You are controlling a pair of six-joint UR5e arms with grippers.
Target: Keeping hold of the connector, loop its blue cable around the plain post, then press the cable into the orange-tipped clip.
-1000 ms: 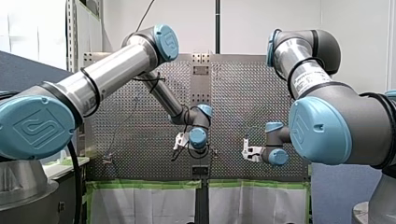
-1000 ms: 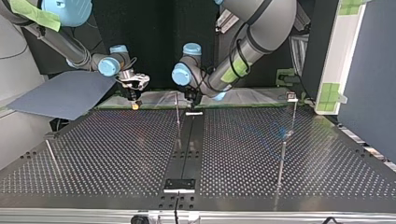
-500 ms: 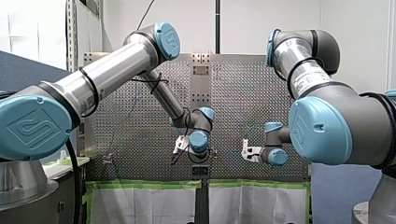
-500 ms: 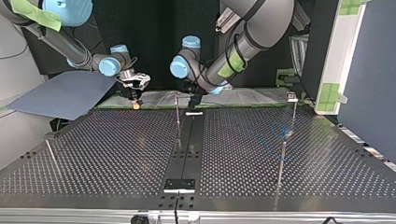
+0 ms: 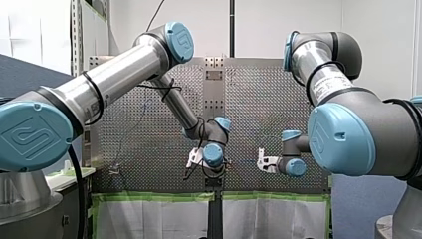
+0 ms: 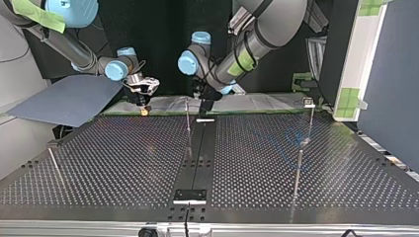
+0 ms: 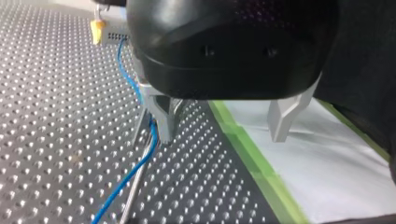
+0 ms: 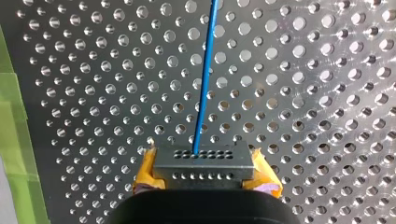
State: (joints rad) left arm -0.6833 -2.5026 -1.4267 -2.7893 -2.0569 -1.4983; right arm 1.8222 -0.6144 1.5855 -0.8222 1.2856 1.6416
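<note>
— Where is the connector [image 8: 204, 158] sitting?
— My right gripper [image 8: 204, 171] is clamping it (yellow pads), its blue cable [image 8: 204, 79] running away across the counter [image 8: 303, 93].
— And the other?
— My left gripper [image 7: 222, 130] is hanging spread wide, the cable passing beside one finger, green tape [image 7: 252, 158] near.

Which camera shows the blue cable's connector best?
The right wrist view: the connector sits close up between yellow pads. The left wrist view shows it small and distant; the front and top views don't resolve it.

Plain post [image 6: 188, 123] (thin) beside left end effector [image 6: 203, 103].
</note>
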